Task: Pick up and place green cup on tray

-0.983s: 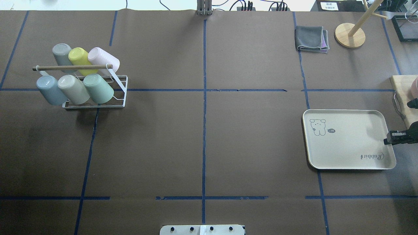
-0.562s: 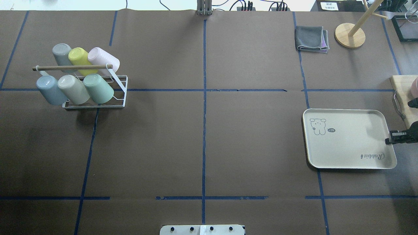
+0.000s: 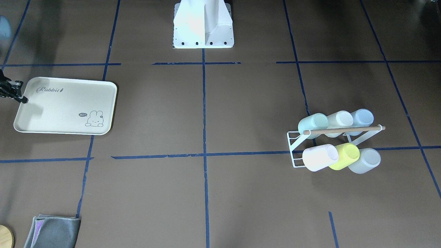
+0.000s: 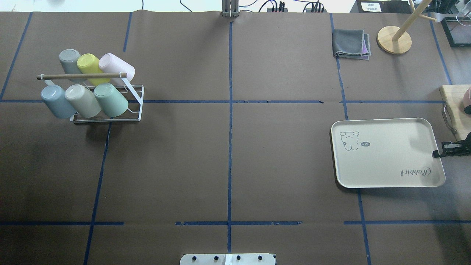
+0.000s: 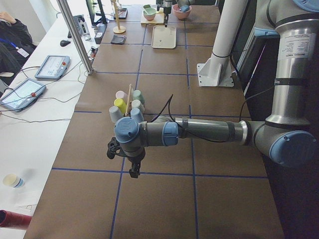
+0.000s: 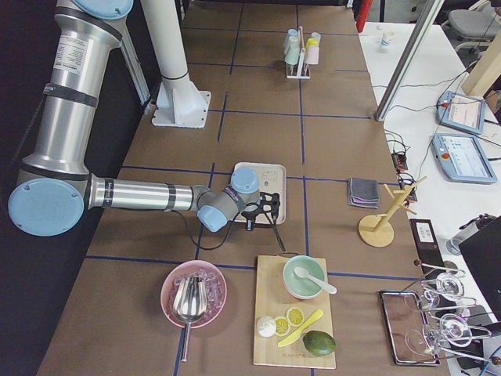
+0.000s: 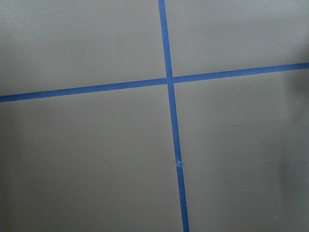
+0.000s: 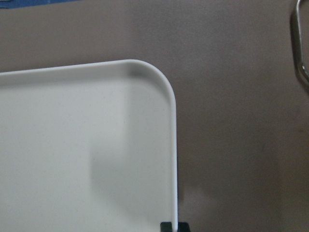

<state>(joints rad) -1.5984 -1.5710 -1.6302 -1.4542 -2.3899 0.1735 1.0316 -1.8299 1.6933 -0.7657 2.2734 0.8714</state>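
Front-facing view: the green cup (image 3: 313,124) lies tilted on the rack (image 3: 344,130), at the end of the row nearer the robot, well apart from the tray (image 3: 58,110). The right gripper (image 3: 23,100) meets the tray's short edge beside the "Rabbit" script.

Overhead view: the cup's long axis slants from upper left to lower right, with its closed base up and left and its mouth down toward the rack's wire frame. The tray's long axis runs across the desk (image 4: 257,165), slightly skewed.

Left-side view: the left gripper (image 5: 133,173) hangs over bare desk near the rack. I cannot tell whether its jaws are apart or together.

Right-side view: the right gripper sits at the tray's near edge.

Left wrist view: only desk and crossing tape (image 7: 169,79).

Right wrist view: the jaws pinch the tray's rim at the bottom edge.
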